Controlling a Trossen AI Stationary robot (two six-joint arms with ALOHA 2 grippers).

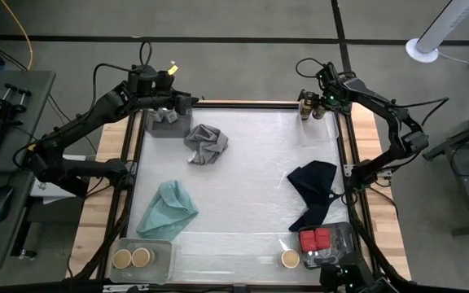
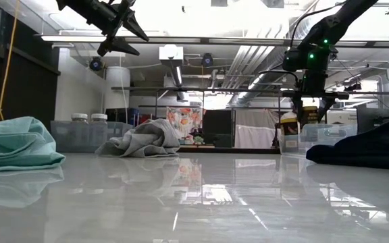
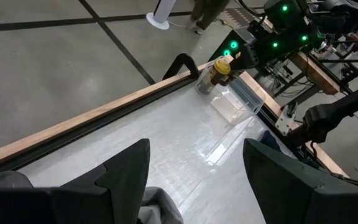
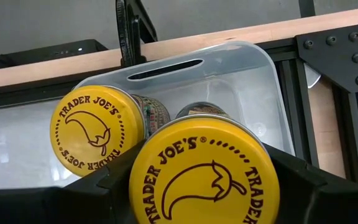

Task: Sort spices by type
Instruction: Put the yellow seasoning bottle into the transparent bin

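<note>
While right end effector (image 4: 204, 180) pinches yellow-lidded jar (image 4: 204, 177) | above clear tray (image 4: 253, 81) | left end effector (image 3: 194, 168) spread

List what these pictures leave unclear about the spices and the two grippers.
- Right gripper, right wrist view: a yellow-lidded jar sits between its fingers and hides the pads, so contact is not visible.
- That jar's label and contents: covered by its own lid.
- Jars in the left far tray, high view: the left gripper overhangs them; too small to tell.
- Near-edge jars, high view: too small to read.
</note>
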